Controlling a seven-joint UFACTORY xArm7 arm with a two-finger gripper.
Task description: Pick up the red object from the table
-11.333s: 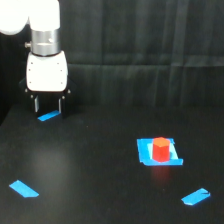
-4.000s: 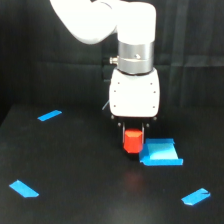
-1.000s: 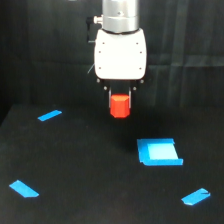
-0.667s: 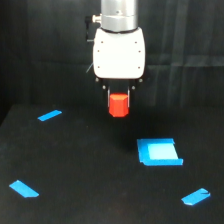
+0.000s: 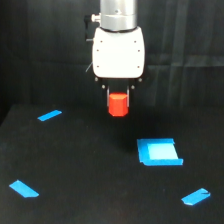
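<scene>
Exterior view: white gripper (image 5: 119, 102) pinches small red-orange stubby block (image 5: 118, 104), clear above matte black table (image 5: 75, 165) (lift looks done). Next: hold grip steady.

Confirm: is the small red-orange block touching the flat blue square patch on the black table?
Apart. The exterior view shows the small red-orange block held between the gripper's fingers, well above the flat blue square patch, with black table between.

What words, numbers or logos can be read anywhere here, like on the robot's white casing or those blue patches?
None can be read.
The white gripper body: plain, no lettering visible.
The red object it holds: blank.
The blue square patch and blue tape strips on the table: plain colour, no marks.
</scene>
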